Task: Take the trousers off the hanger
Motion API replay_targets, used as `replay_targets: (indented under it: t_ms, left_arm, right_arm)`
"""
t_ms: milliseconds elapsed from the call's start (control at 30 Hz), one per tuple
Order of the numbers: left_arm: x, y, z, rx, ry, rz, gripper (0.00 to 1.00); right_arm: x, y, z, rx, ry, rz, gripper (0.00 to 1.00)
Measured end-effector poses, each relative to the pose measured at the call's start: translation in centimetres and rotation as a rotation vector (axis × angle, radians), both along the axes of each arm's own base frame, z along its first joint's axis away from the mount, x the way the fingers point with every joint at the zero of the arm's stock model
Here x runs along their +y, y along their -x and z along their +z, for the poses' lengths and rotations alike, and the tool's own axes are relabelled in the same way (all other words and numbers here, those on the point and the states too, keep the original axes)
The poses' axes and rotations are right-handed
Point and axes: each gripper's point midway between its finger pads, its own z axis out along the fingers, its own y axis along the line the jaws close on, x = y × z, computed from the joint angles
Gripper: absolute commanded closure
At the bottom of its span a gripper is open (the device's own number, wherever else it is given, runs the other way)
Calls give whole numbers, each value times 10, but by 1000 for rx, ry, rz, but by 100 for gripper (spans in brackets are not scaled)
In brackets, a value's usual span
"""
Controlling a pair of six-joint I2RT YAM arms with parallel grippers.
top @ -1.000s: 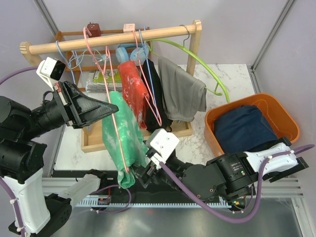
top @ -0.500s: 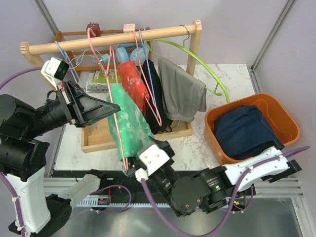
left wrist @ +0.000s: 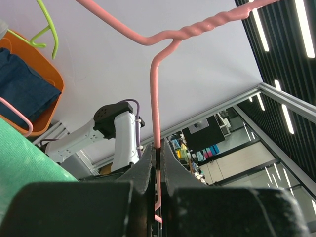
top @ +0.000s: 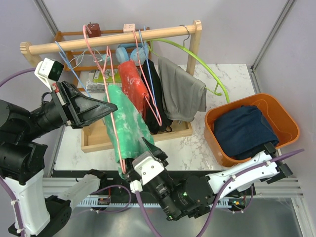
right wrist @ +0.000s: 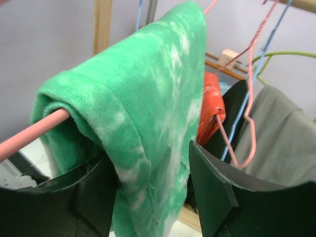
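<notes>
Top external view: the left gripper (top: 111,105) is clamped on the wire of a pink hanger (top: 109,74) and holds it out in front of the wooden rail (top: 113,39). The mint-green trousers (top: 127,129) hang folded over the hanger's lower bar, above the near edge of the marble table (top: 197,145). The right gripper (top: 147,146) reaches up from below, at the low end of that fold. The navy trousers (top: 243,128) lie in the orange bin (top: 286,117) at the right. A red garment (top: 134,85) and a grey garment (top: 181,91) hang from the rail, beside a lime-green hanger (top: 200,61).

Left wrist view: the jaws are pressed together on the hanger's pink wire, which rises straight up from between them to its twisted neck. A corner of green cloth shows at lower left, and the bin with the navy pair at upper left.

Right wrist view: the dark fingers (right wrist: 213,190) stand apart on either side of the draped mint-green fold. The left one is against the cloth and a gap shows at the right one, so they are not closed on it. The pink bar runs through the fold, with the red and grey garments behind.
</notes>
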Motion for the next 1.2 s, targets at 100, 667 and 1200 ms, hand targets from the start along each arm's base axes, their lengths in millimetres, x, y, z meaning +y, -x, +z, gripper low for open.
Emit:
replay_targets:
  t_ms: [100, 667, 1200]
  left_arm:
    - [0, -1, -1, 1, 2, 5, 98]
    - [3, 1, -6, 14, 25, 26, 98]
    - [6, 4, -16, 20, 37, 46, 98]
  right_arm:
    - [8, -2, 1, 13, -16, 47, 40]
    - [1, -23, 19, 65, -54, 76, 92]
    - [0, -22, 55, 146, -172, 89, 100]
